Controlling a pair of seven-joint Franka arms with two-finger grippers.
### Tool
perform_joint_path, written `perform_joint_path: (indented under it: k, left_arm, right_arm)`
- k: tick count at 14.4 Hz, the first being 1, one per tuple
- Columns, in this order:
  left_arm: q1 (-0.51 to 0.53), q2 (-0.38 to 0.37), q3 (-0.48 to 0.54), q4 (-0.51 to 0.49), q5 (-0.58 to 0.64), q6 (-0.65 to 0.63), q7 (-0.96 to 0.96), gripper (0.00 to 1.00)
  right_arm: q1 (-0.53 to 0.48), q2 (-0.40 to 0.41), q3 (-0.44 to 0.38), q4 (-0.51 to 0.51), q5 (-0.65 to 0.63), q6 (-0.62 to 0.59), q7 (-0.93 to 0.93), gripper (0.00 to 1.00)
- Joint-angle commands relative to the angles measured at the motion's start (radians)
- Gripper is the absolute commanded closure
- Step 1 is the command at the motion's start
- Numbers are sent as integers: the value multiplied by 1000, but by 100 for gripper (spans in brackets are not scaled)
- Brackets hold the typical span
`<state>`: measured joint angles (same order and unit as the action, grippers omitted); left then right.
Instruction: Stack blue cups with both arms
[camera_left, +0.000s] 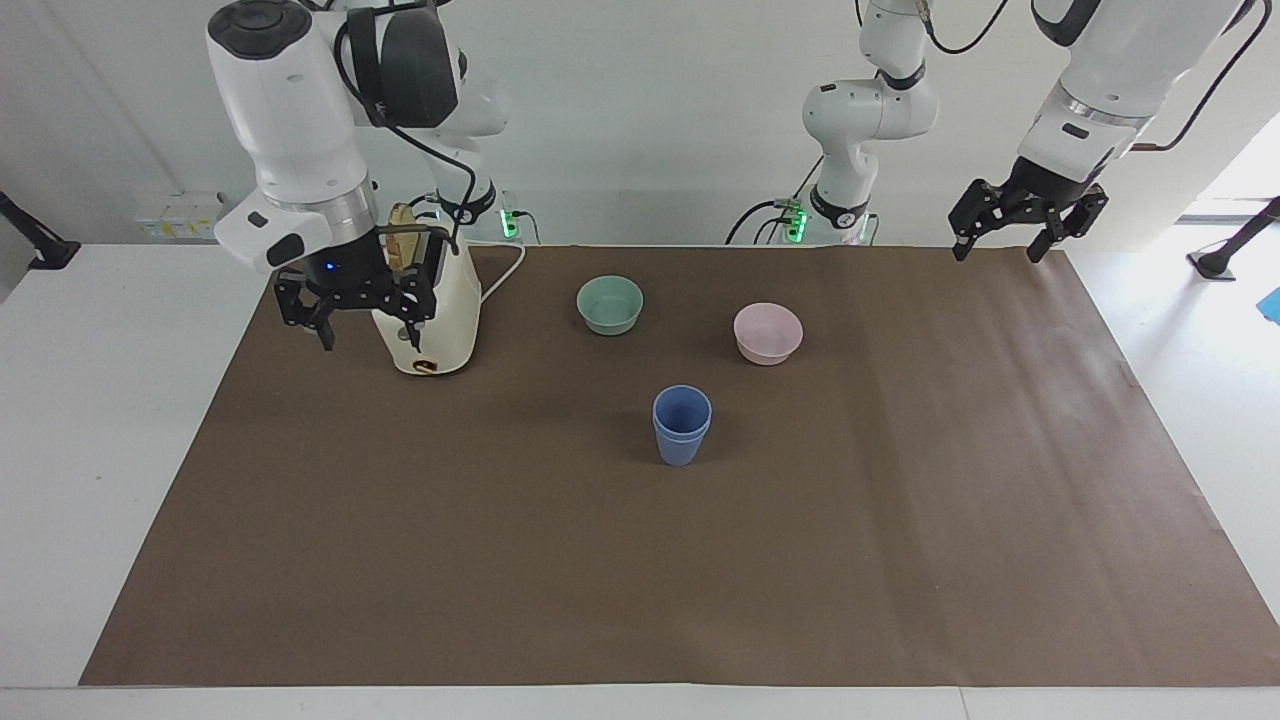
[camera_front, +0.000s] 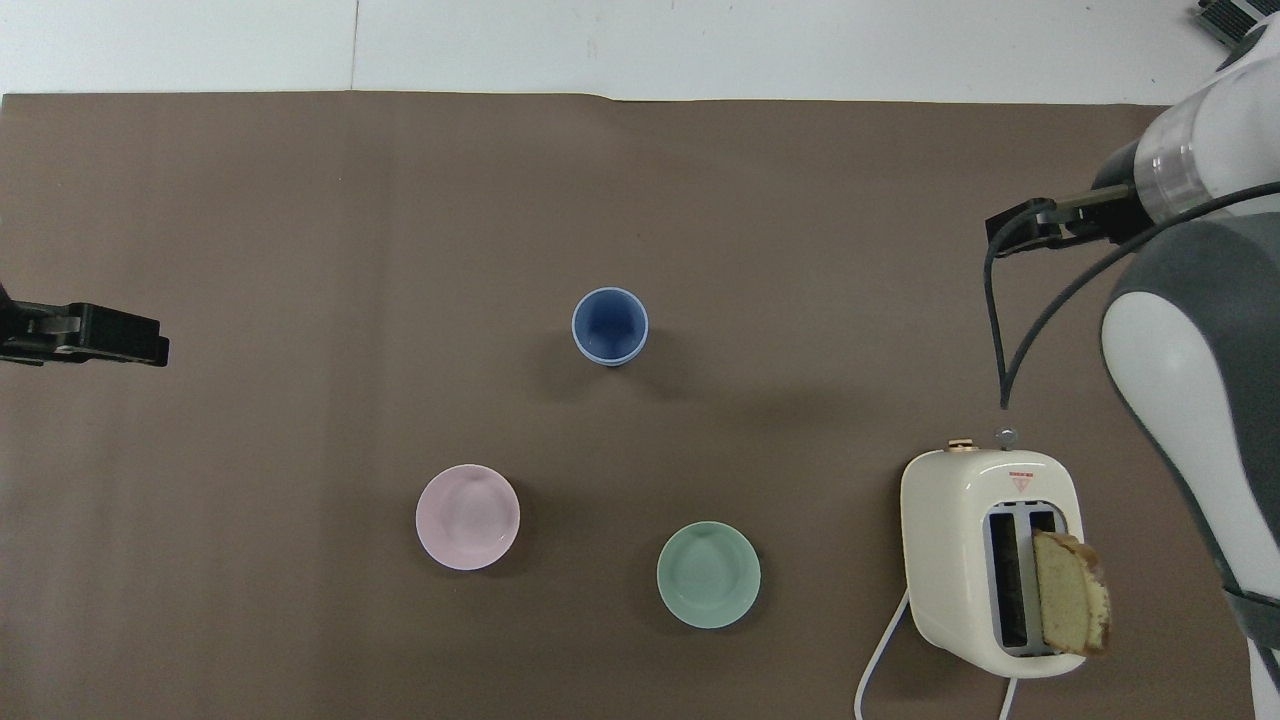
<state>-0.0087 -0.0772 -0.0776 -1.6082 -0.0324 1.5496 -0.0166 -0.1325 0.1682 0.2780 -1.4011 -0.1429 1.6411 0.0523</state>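
Observation:
The two blue cups (camera_left: 682, 425) stand nested, one inside the other, upright in the middle of the brown mat; they also show in the overhead view (camera_front: 610, 326). My right gripper (camera_left: 367, 335) is open and empty, raised over the mat beside the toaster, well apart from the cups; it shows in the overhead view (camera_front: 1022, 226) too. My left gripper (camera_left: 1000, 250) is open and empty, held still above the mat's corner at the left arm's end; its tip shows in the overhead view (camera_front: 140, 340).
A cream toaster (camera_left: 440, 330) with a bread slice stands at the right arm's end. A teal-green bowl (camera_left: 610, 303) and a pink bowl (camera_left: 767, 332) sit nearer to the robots than the cups. My left arm's white base (camera_left: 860, 120) stands at the table's edge.

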Motion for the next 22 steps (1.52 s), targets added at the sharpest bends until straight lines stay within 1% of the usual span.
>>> perform_joint_path:
  k: [1, 2, 4, 6, 10, 13, 22]
  left_arm:
    - [10, -21, -2, -16, -4, -9, 10, 0]
    - [10, -21, -4, -16, -6, -9, 10, 0]
    - [10, -23, -4, -16, -6, -9, 10, 0]
    - [10, -22, -4, -16, -4, -9, 10, 0]
    - [10, -23, -4, -16, -4, -9, 10, 0]
    - [10, -21, -2, -16, -4, -9, 10, 0]
    - [10, -21, -4, -16, -4, -9, 9, 0]
  right_arm:
    - [-24, -50, 10, -22, 53, -55, 20, 0]
    - [-26, -59, 0, -24, 87, -66, 43, 0]
    - [-26, -78, 1, -29, 103, -104, 87, 0]
    - [-26, -108, 0, -36, 146, -135, 103, 0]
    - [-42, -174, -5, -79, 155, -139, 86, 0]
    - [-45, -180, -6, -76, 154, -156, 84, 0]
    - [-44, -179, -6, -75, 155, -139, 90, 0]
